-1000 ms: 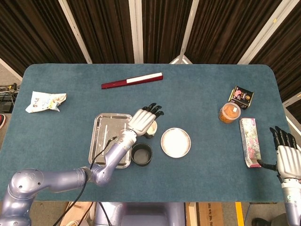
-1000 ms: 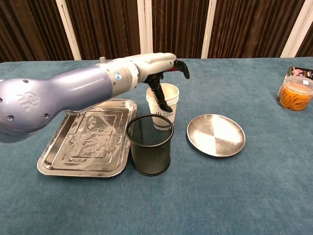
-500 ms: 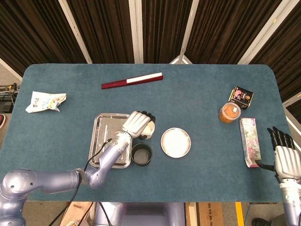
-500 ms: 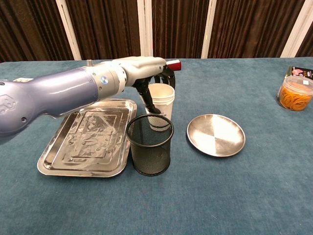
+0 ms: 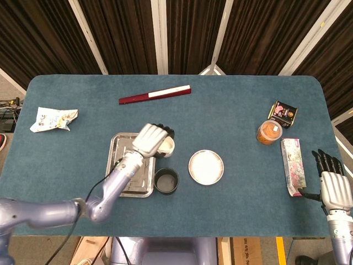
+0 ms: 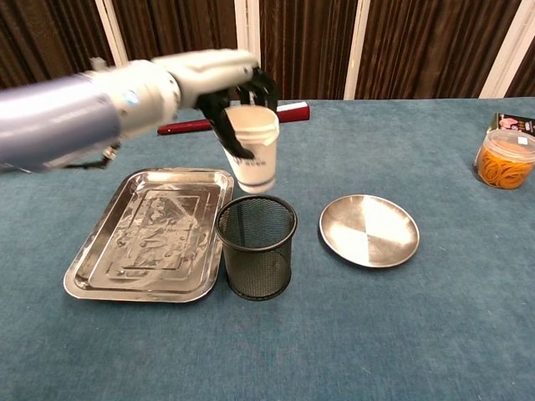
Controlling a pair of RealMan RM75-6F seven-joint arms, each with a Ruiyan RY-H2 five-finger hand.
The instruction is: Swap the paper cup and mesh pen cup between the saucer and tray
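White paper cup point(image 6: 252, 150) in left hand point(image 5: 149, 140), black mesh pen cup point(image 6: 256, 246), round steel saucer point(image 6: 369, 230)

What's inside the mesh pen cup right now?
Nothing shows inside the mesh pen cup: the chest view shows only its own dark mesh wall through the opening, and the head view only a dark interior. The very bottom is too dark to see. The paper cup is held in the air just behind it by the left hand.

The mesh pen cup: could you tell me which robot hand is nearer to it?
Left. The left robot hand holds the paper cup in the air just behind the mesh pen cup; the right robot hand is off the table's far right edge.
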